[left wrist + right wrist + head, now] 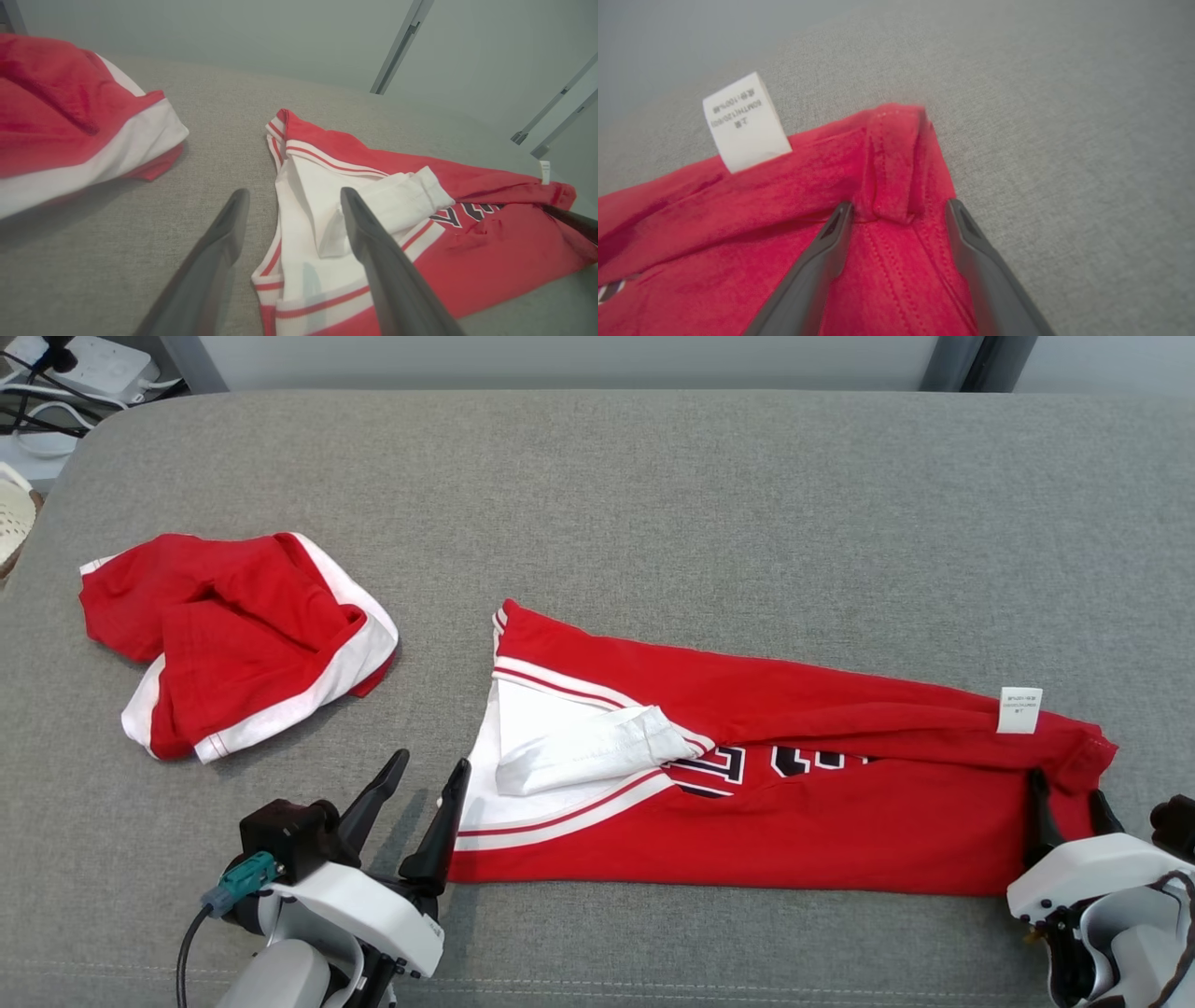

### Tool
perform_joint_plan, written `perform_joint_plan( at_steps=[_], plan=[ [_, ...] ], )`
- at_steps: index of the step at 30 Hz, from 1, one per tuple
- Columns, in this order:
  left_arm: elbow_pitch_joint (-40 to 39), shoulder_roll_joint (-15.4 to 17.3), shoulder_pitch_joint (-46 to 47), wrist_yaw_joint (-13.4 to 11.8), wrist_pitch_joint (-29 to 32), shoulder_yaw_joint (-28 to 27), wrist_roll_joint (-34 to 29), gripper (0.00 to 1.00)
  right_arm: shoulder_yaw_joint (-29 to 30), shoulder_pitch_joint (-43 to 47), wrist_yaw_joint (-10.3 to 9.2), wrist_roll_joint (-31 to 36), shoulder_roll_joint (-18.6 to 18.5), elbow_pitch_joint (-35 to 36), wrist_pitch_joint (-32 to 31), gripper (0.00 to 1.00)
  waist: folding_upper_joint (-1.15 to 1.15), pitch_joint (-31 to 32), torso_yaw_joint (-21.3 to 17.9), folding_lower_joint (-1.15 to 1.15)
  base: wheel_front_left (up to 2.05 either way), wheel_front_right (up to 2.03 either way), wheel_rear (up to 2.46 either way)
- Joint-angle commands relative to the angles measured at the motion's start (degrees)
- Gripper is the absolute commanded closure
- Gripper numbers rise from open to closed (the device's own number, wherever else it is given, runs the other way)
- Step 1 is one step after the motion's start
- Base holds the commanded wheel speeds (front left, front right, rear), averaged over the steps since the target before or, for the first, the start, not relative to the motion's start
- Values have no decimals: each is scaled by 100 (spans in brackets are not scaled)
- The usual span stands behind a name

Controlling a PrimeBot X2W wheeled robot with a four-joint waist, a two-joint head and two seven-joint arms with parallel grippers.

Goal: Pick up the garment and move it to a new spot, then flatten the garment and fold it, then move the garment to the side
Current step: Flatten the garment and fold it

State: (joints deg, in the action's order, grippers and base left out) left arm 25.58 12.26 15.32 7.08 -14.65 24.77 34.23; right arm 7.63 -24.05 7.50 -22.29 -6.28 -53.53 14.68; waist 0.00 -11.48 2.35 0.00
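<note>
1. The garment [794,803] lies in the lower centre, seemingly folded lengthwise.
2. Left gripper [431,761] and right gripper [1064,786] stand spread at its two ends, holding nothing.
3. Next, probably: pinch both ends, fold across.

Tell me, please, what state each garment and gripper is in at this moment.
Red jersey: lying in a long folded strip, not gripped.
Second red-and-white garment: crumpled, apart to the left.
Care label: sticking up near jersey's right end.
Left gripper: open, at jersey's left end.
Right gripper: open, over jersey's right end.
</note>
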Motion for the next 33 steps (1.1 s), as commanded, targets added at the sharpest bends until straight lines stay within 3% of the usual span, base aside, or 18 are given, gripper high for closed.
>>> perform_joint_plan(
  at_steps=[1,15,24,33],
  plan=[
    [-143,146,75,41,-35,-183,-1,0,-115,-46,-1,-42,-15,-36,31,0,0,-11,22,0,0,0,0],
    [-195,215,58,41,-35,-58,29,0,284,-8,-1,164,3,215,31,0,0,-63,28,0,0,0,0],
    [-267,199,2,41,-35,-51,6,0,326,370,-1,171,10,1626,31,0,0,-25,6,0,0,0,0],
    [-229,170,6,41,-35,-29,15,0,187,215,-1,132,58,1182,31,0,0,-59,4,0,0,0,0]
  ],
)
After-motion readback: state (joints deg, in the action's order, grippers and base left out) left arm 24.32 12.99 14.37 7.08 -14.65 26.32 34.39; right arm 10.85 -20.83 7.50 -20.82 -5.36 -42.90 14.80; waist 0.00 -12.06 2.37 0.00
